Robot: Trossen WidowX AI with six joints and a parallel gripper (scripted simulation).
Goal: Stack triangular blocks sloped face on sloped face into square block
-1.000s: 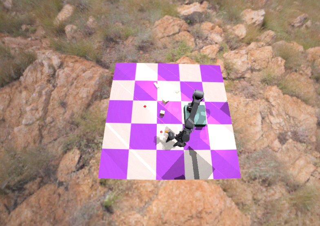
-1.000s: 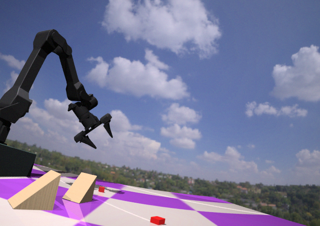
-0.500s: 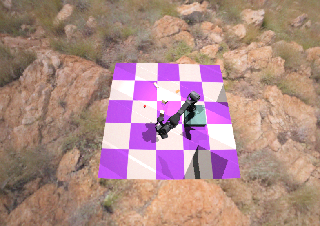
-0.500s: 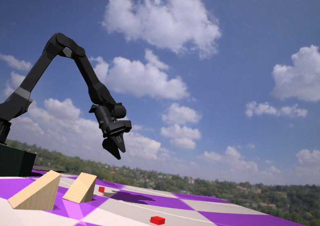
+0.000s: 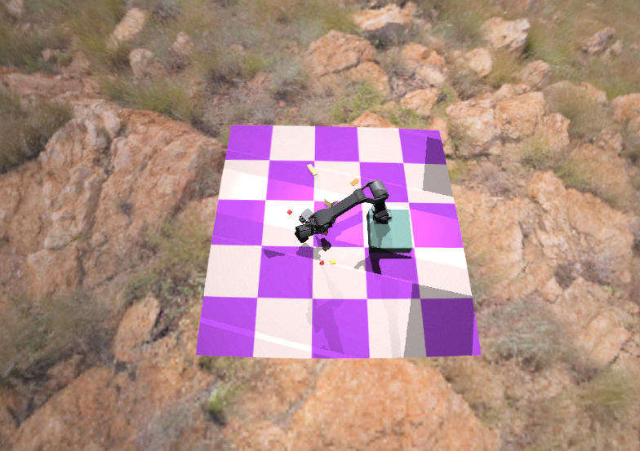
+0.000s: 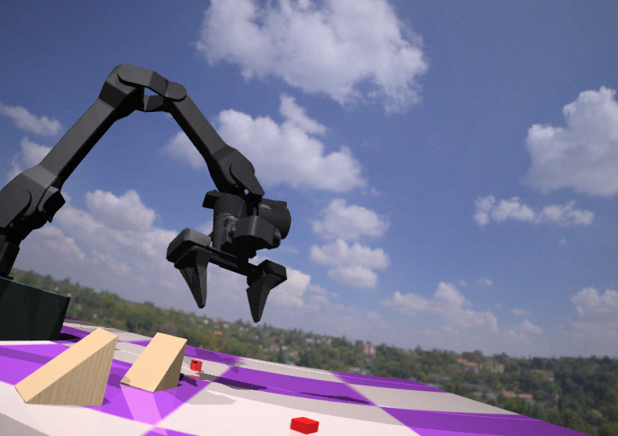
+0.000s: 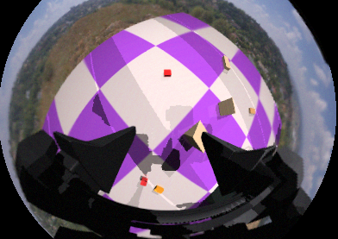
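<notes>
Two wooden triangular blocks stand apart on the checkered table. One block (image 5: 328, 203) (image 6: 80, 374) (image 7: 226, 107) stands with its slope facing up and left in the exterior view. The other block (image 6: 155, 363) (image 7: 192, 134) stands beside it, also with a slope up; the arm mostly hides it in the top view. My gripper (image 6: 228, 313) (image 7: 169, 132) is wide open, empty, pointing down and well above the table. In the wrist view the right fingertip overlaps the edge of the second block, with height between them.
A red block (image 5: 289, 211) (image 6: 304, 425) (image 7: 167, 72) lies on the table. Another red block (image 5: 321, 263) (image 6: 195, 365) (image 7: 143, 181) lies beside a yellow one (image 5: 332, 262) (image 7: 159, 189). A long wooden block (image 5: 312, 170) (image 7: 227, 63) and an orange block (image 5: 353, 182) (image 7: 252, 110) lie farther off.
</notes>
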